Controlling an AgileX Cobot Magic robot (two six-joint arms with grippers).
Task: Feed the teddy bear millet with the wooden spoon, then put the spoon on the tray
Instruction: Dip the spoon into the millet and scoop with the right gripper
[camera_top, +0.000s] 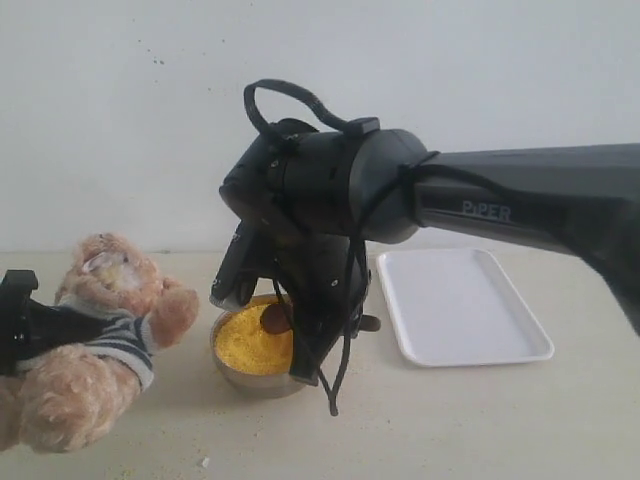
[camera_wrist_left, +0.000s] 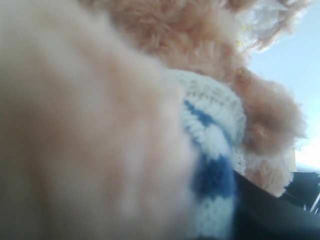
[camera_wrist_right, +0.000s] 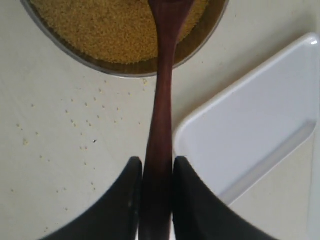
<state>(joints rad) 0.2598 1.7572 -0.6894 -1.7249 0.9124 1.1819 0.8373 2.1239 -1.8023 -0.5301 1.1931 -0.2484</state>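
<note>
Two right fingers (camera_wrist_right: 120, 200) clamp the dark wooden spoon (camera_wrist_right: 159, 125) to scoop yellow millet (camera_wrist_right: 110, 25); left fingers (camera_top: 18, 320) hold the tan plush bear (camera_top: 100, 300) steady

Teddy bear (camera_wrist_left: 215, 45) right up against the lens; tan-pink fur fills most of the view, nearest patch fully blurred. White-and-blue striped knit shirt (camera_wrist_left: 212, 150) sharper beside it. Black smooth part (camera_wrist_left: 270, 215) touches the shirt's edge; identity unclear.
</note>
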